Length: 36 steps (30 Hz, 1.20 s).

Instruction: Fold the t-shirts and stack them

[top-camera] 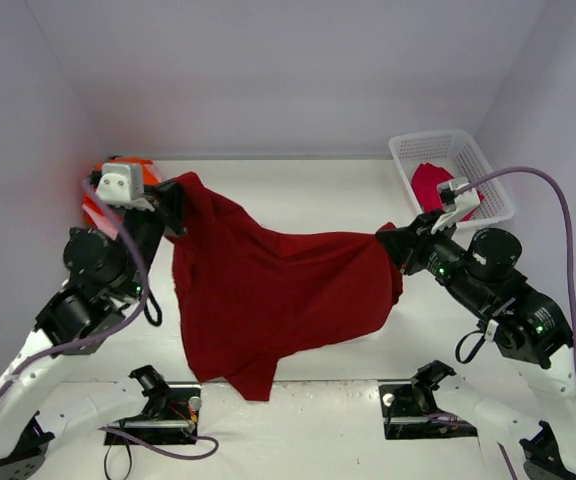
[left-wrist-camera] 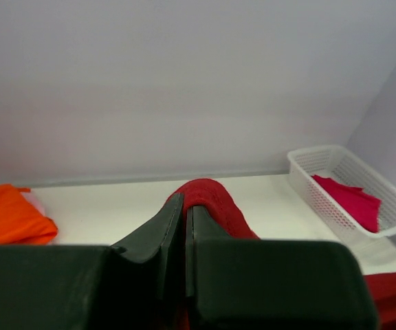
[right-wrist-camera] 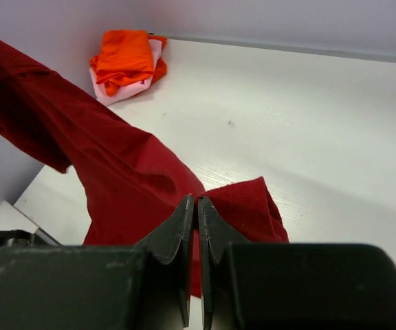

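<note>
A large dark red t-shirt [top-camera: 268, 290] hangs stretched between my two grippers above the table. My left gripper [top-camera: 175, 203] is shut on its upper left corner; the cloth bulges over the fingertips in the left wrist view [left-wrist-camera: 208, 199]. My right gripper [top-camera: 393, 243] is shut on its right corner, with the cloth bunched at the tips in the right wrist view [right-wrist-camera: 246, 206]. Folded bright orange shirts [right-wrist-camera: 124, 56] lie on a pale pink one [right-wrist-camera: 126, 89] at the far left. A crimson shirt [top-camera: 430, 185] lies in the basket.
A white lattice basket [top-camera: 468, 150] stands at the back right; it also shows in the left wrist view [left-wrist-camera: 322, 189]. Purple-grey walls close in the back and both sides. Two black mounts [top-camera: 163, 400] sit at the table's near edge.
</note>
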Each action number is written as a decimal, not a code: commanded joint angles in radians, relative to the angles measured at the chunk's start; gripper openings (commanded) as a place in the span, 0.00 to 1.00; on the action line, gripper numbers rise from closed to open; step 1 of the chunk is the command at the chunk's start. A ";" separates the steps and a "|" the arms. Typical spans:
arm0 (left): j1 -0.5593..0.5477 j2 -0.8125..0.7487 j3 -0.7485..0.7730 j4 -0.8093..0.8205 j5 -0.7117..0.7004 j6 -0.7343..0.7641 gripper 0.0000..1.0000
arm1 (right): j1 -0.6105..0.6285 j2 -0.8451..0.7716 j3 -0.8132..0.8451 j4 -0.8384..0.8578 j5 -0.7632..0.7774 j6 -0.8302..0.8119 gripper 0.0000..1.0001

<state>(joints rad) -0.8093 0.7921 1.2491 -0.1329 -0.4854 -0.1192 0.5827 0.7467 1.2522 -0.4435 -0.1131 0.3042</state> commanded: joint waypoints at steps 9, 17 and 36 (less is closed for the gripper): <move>0.605 0.205 0.018 0.116 0.662 -0.419 0.00 | -0.003 0.082 0.015 0.166 0.090 -0.083 0.00; 0.683 0.282 0.047 0.161 0.712 -0.418 0.00 | -0.006 0.203 0.042 0.201 0.087 -0.122 0.00; 0.739 0.386 -0.047 0.294 0.746 -0.467 0.00 | -0.268 0.433 -0.030 0.339 -0.095 -0.169 0.00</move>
<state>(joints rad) -0.0807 1.1805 1.1812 0.0299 0.2455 -0.5671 0.3592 1.1603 1.2263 -0.2298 -0.1238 0.1402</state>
